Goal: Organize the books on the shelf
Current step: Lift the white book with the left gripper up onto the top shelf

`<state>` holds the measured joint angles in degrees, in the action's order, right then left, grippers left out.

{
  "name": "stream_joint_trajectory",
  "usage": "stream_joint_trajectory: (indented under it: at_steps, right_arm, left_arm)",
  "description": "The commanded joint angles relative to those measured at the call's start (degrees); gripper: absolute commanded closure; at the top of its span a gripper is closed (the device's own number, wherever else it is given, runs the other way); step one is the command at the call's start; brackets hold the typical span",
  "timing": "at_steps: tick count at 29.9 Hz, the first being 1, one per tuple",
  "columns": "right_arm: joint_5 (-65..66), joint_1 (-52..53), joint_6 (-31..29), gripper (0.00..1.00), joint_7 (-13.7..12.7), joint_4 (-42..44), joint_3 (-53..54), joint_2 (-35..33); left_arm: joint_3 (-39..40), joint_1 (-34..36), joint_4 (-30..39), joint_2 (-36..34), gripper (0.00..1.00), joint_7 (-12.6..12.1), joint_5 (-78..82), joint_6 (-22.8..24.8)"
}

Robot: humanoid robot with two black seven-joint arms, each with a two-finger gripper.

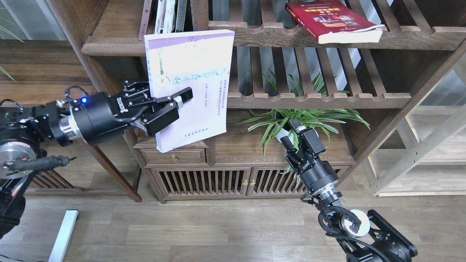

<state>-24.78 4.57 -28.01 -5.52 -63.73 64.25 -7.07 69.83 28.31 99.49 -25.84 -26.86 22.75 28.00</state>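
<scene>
Lavender-and-white paperback point(193, 87) sits clamped in the robot's left gripper point(171, 105), whose fingers pinch the book's lower left edge, one black finger lying across the front cover. The book stands nearly upright, its long axis running up and down with a slight lean, spine toward the left. Its top corner reaches the rounded front edge of the narrow dark-brown shelf point(113, 45), which lies just above and a little left of the held book; a few upright volumes already stand inside. Judged from this, the coming move turns on lifting the book up and back into that compartment while keeping its long axis vertical.

The right gripper point(296, 136) hangs lower and well apart, in front of a potted spider plant point(302, 116), jaws parted and holding nothing. Farther back, a thick red book point(333, 20) lies flat on the slatted upper rack point(400, 40), nearer the right arm than the left.
</scene>
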Motion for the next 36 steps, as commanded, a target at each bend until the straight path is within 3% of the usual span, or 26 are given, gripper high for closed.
stream_joint_trajectory:
  at_steps: [1,13,19,24,31,36]
  right_arm:
    - [0.43,-0.35,0.01,0.03,-0.02,0.01,-0.09,-0.49]
    - [0.79,-0.88,0.06,0.03,-0.19,0.97,-0.01,-1.72]
    - [0.79,-0.79,0.01,0.03,-0.19,2.38,0.08,-1.9]
    - [0.79,-0.79,0.06,0.03,-0.19,2.56,0.08,-1.9]
    - [0.79,-0.79,0.01,0.03,-0.19,2.82,0.08,-2.43]
    - [0.79,-0.79,0.01,0.03,-0.19,2.99,0.08,-2.51]
  left_arm:
    - [3.72,0.43,0.79,0.0,0.98,-0.04,1.42,0.0]
    - [18.75,0.43,0.97,-0.09,0.98,-0.21,9.06,0.0]
    - [22.36,0.52,0.79,0.0,0.98,-0.04,10.3,-0.31]
    - [22.98,0.61,-0.44,0.44,0.98,1.89,12.14,-7.5]
    - [21.93,0.7,-3.07,0.7,0.98,7.34,14.25,-17.1]
    - [20.61,2.8,-5.36,4.21,0.98,7.96,18.99,-21.22]
